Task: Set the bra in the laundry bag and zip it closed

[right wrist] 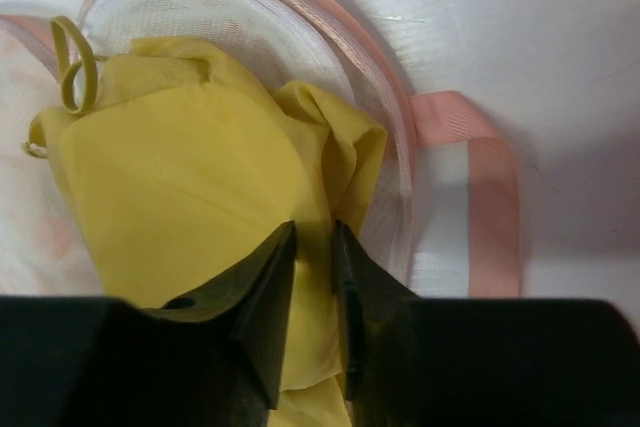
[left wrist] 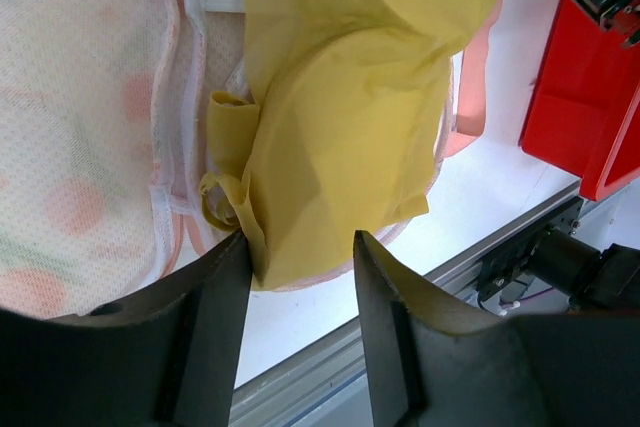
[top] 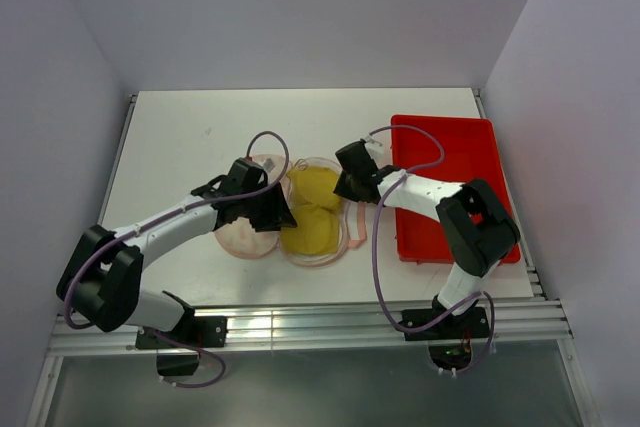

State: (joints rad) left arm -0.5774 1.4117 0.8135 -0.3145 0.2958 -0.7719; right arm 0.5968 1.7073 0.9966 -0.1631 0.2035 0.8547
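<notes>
The mustard-yellow bra lies folded in the right half of the open laundry bag, whose pale pink left half lies flat beside it. My right gripper is slightly open and opening at a fold of the bra near the bag's white mesh rim. My left gripper is open at the bra's near edge; its left finger touches the fabric. The bag's mesh lining fills the left of that view. In the top view the left gripper and right gripper flank the bra.
A red plastic tray stands right of the bag, close behind my right arm, and shows in the left wrist view. A pink strap loop of the bag lies on the white table. The table's metal front rail is near.
</notes>
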